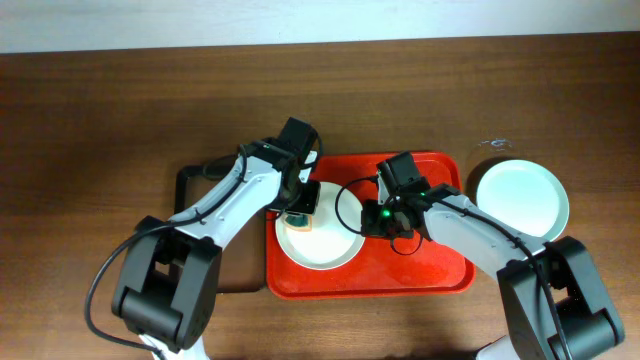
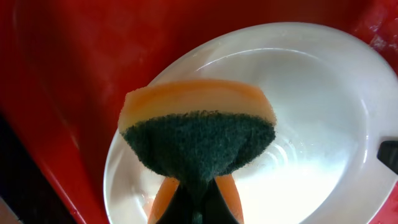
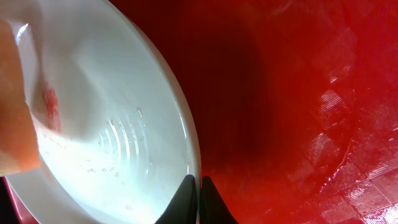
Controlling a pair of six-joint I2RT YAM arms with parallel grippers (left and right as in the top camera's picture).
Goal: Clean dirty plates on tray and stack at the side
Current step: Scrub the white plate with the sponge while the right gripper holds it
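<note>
- Done so far, as I judge it: a pale plate (image 1: 520, 197) sits on the bare surface (image 1: 100, 120) to the right of the tray (image 1: 430, 270), clear of its rim. That looks like the start of the stack. Whether a second plate lies under it I cannot tell from above.
- In hand now: the white plate (image 1: 325, 245) lies in the left half of the tray and is the only plate visible there.
- The left jaws are closed on a sponge (image 2: 198, 134), orange foam with a green scouring face, and pinch it at its lower end. The sponge is over the left part of the white plate. Whether it presses on the plate or hangs just above it, I cannot tell.
- The right jaws are nipped together on the white plate's right rim. In the right wrist view the two tips meet right at the rim's edge, which I take as steadying the plate for the wipe.
- This plate is not clean — a red smear (image 3: 51, 104) shows on its floor just beside the sponge.
- What is left, by my reading — wipe off that smear, then lift the white plate out and set it on the pale plate at the side. No third plate can be made out, so I cannot say whether one more waits or is already stacked.
</note>
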